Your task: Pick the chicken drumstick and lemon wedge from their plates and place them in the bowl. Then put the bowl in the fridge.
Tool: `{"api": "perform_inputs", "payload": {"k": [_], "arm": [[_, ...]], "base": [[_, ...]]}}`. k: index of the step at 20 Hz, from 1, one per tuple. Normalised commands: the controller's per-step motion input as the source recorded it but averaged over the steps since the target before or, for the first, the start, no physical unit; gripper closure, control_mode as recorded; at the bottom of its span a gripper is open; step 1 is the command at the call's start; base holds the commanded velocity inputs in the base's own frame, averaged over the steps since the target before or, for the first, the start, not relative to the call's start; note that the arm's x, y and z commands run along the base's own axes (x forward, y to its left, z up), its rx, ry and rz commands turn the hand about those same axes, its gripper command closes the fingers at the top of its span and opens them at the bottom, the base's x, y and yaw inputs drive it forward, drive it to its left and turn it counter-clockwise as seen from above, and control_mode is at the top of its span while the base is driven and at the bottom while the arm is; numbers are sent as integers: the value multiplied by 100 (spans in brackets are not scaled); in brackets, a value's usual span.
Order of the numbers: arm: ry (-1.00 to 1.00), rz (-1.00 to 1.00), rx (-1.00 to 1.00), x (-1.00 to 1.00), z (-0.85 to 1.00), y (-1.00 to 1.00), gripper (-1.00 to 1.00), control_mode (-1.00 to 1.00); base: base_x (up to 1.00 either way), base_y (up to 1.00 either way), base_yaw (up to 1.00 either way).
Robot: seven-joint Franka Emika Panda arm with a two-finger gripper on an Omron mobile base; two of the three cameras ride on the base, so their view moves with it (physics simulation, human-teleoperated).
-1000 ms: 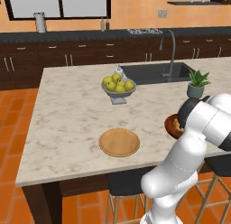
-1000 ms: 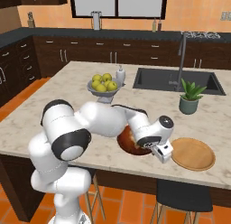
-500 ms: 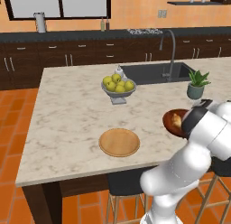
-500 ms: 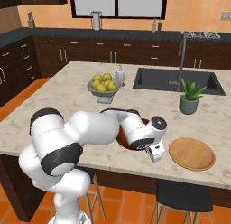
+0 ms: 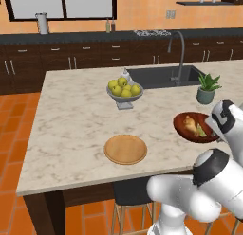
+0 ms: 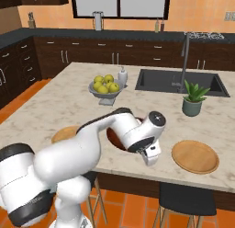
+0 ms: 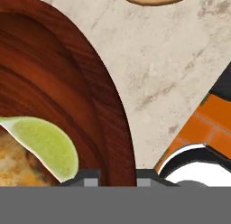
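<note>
The dark reddish-brown bowl (image 5: pixel 187 132) hangs tilted near the island's front right, and my gripper (image 5: pixel 214 132) is shut on its near rim. In it lie the golden-brown chicken drumstick (image 5: pixel 190 123) and the pale green lemon wedge (image 5: pixel 202 131). In the hand view my gripper (image 7: pixel 118 175) straddles the bowl (image 7: pixel 67 83) rim, with the lemon wedge (image 7: pixel 47 144) and a bit of chicken drumstick (image 7: pixel 13 166) just inside. One tan plate (image 5: pixel 125 149) lies left of the bowl, another plate (image 6: pixel 195 156) to its right. From the right, my arm covers most of the bowl (image 6: pixel 114 136). The fridge is out of view.
A grey footed bowl of yellow-green fruit (image 5: pixel 124 90) stands mid-island, with the sink (image 5: pixel 163 76) and faucet behind it. A small potted plant (image 5: pixel 207 89) sits at the right. Stools (image 6: pixel 186 199) stand under the island's front edge, over orange floor tiles.
The bowl, held in my gripper, has shifted a little to the left and tilted. My arm has swung round, its elbow dropping lower at the island's front edge.
</note>
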Motion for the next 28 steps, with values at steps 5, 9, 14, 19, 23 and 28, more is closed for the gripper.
{"api": "perform_inputs", "payload": {"k": [5,9,14,19,23,28], "arm": [[-8,0,7,-68,54,77,100,-100],[-24,0,0,-70,78,51,100,-100],[-28,0,0,-62,76,49,100,-100],[-16,-3,0,-74,55,33,100,-100],[-8,-6,-6,-82,68,25,100,-100],[0,0,-1,-13,13,4,100,100]], "base": [[0,0,0],[0,0,0],[0,0,0],[0,0,0],[0,0,0],[-44,8,0]]}}
